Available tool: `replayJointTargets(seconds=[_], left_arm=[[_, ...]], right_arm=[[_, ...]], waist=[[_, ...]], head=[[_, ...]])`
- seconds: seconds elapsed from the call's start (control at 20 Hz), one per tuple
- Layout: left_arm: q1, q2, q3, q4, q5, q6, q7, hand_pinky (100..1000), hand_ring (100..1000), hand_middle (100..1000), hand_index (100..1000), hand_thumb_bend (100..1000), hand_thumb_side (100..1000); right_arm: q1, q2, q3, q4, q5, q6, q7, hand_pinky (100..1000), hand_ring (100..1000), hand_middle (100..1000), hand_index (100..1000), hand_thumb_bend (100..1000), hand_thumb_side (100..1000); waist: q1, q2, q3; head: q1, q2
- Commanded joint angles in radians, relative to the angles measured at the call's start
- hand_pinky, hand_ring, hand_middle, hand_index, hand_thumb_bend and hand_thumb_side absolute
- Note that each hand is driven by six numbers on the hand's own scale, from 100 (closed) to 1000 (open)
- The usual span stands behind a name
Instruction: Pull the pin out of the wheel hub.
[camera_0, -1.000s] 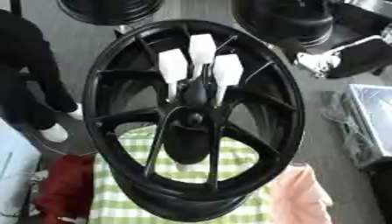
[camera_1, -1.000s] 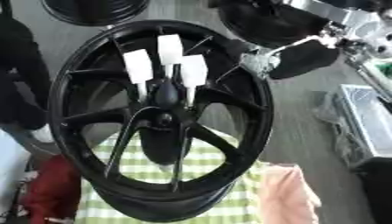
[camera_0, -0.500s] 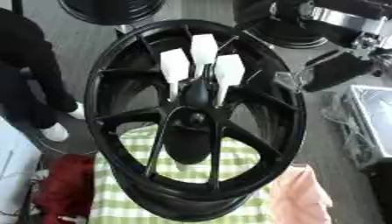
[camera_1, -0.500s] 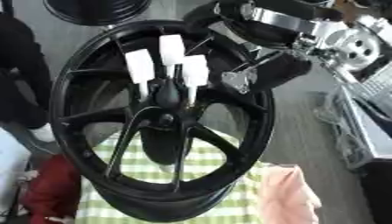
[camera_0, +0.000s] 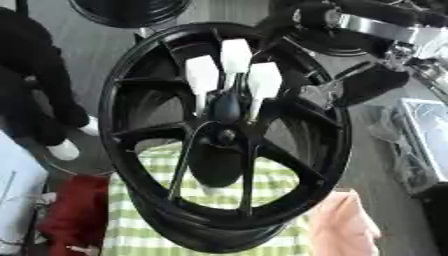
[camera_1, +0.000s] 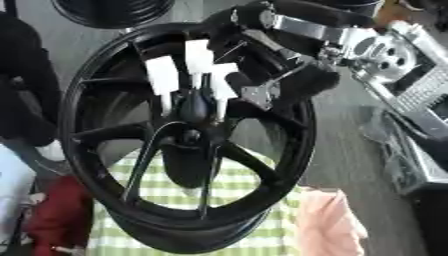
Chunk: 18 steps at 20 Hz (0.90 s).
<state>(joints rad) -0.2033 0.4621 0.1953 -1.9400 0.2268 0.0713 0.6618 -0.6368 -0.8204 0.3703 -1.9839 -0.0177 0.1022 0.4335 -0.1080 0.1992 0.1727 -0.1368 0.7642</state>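
Note:
A black spoked wheel hub (camera_0: 284, 166) stands tilted on a green and white checked cloth (camera_0: 149, 235). The pin (camera_0: 226, 106) sticks out of its centre: a black bulb topped by three white fins (camera_0: 237, 56). My right hand (camera_1: 302, 82) comes in from the upper right on a silver and black arm (camera_1: 350, 37). In the right eye view it hangs in front of the upper right spokes, just right of the white fins and apart from them. Its grip is too blurred to read. My left hand shows in no view.
A second black wheel (camera_0: 131, 10) lies at the back. A person in black (camera_0: 35, 75) stands at the left edge. Red cloth (camera_0: 70, 215) sits lower left, pink cloth (camera_0: 343, 225) lower right, and a grey crate (camera_0: 426, 140) at the right.
My right arm has swung in from the upper right, leftwards and down, bringing the hand close to the pin's white fins. The wheel and the pin have not moved.

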Motion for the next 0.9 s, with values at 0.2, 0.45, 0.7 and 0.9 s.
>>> replayJointTargets(seconds=[0.2, 0.45, 0.7, 0.9], left_arm=[[-0.008, 0.022, 0.014, -0.005, -0.007, -0.001, 0.006, 606, 634, 799, 788, 225, 828], [-0.005, 0.019, 0.012, -0.002, -0.007, 0.001, 0.005, 605, 632, 797, 786, 224, 830], [-0.008, 0.021, 0.009, -0.002, -0.011, 0.003, 0.002, 605, 631, 797, 785, 223, 827], [-0.008, 0.020, 0.009, -0.002, -0.012, 0.004, 0.002, 604, 630, 796, 785, 223, 829]], right_arm=[[-0.013, -0.003, 0.004, -0.016, 0.040, 0.017, 0.013, 987, 835, 746, 921, 100, 100], [-0.009, -0.001, -0.001, -0.016, 0.079, -0.022, 0.020, 1000, 891, 795, 916, 100, 100], [0.001, -0.001, -0.001, -0.016, 0.128, -0.046, 0.007, 1000, 935, 814, 927, 100, 100], [0.005, -0.001, -0.003, -0.016, 0.143, -0.048, 0.002, 1000, 938, 816, 931, 100, 100]], waist=[[0.002, -0.020, 0.012], [0.000, -0.020, 0.017], [0.000, -0.016, 0.018], [0.001, -0.012, 0.016]], head=[[-0.011, 0.006], [-0.013, 0.006], [-0.018, 0.006], [-0.020, 0.006]])
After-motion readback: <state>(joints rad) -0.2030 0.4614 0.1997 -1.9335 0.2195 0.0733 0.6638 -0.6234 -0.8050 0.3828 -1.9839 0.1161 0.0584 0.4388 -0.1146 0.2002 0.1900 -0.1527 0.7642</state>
